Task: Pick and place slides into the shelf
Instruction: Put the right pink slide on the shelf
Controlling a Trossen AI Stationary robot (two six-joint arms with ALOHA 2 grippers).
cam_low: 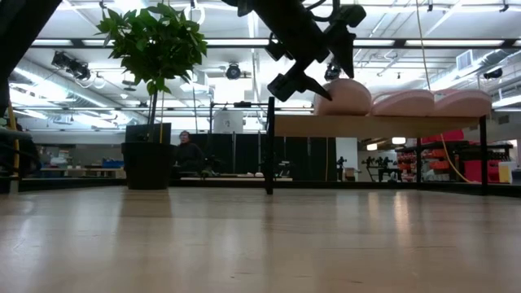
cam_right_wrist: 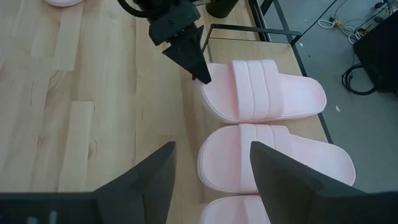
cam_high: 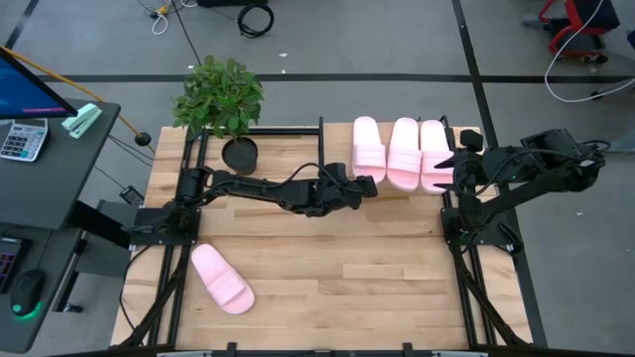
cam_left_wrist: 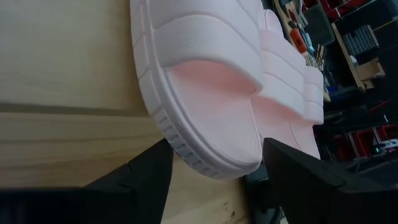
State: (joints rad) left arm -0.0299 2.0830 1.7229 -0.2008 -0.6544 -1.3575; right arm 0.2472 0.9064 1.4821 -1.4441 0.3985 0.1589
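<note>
Three pale pink slides point(cam_high: 402, 154) lie side by side on the shelf's light wood top point(cam_high: 337, 149) at the back right. A further slide point(cam_high: 221, 280) lies flat on the table at the near left. My left gripper point(cam_high: 369, 186) is open at the toe end of the leftmost shelf slide point(cam_left_wrist: 211, 93), one finger on either side of the toe. In the low view the left gripper point(cam_low: 305, 77) hangs just beside that slide point(cam_low: 346, 96). My right gripper point(cam_right_wrist: 211, 180) waits open above the rightmost slide point(cam_right_wrist: 273, 165), at the shelf's right end. My left gripper comes slanting down at the toe end point(cam_left_wrist: 214, 165) of the leftmost shelf slide, which lies flat on the shelf top. One finger point(cam_left_wrist: 292, 174) stands clear of it. The other finger point(cam_left_wrist: 152, 177) is close by the sole's rim; whether it touches, I cannot tell.
A potted plant point(cam_high: 220, 99) stands at the table's back left, just left of the shelf's black frame point(cam_high: 320, 134). A desk with a calculator point(cam_high: 22, 139) stands beyond the left edge. Bare wood table point(cam_high: 347, 268) stretches across the near half.
</note>
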